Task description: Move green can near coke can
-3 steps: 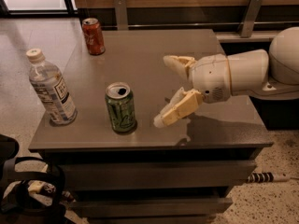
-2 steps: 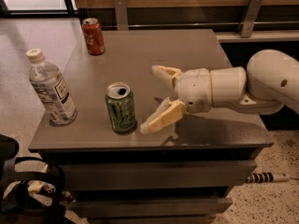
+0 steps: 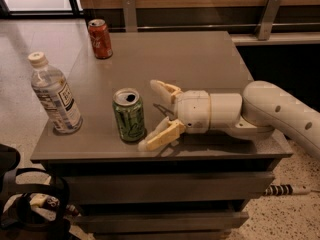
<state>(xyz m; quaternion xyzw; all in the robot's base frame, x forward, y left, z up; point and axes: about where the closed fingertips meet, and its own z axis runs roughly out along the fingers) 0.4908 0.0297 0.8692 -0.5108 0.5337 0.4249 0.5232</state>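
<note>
Green aluminium tips easily: my lower finger, low beside the green can (image 3: 129, 115), could knock it over before I close. My gripper (image 3: 150, 114) is open, fingers spread just right of the can, near the table (image 3: 200, 59) front edge; the coke can (image 3: 100, 38) stands well apart, far-left.
</note>
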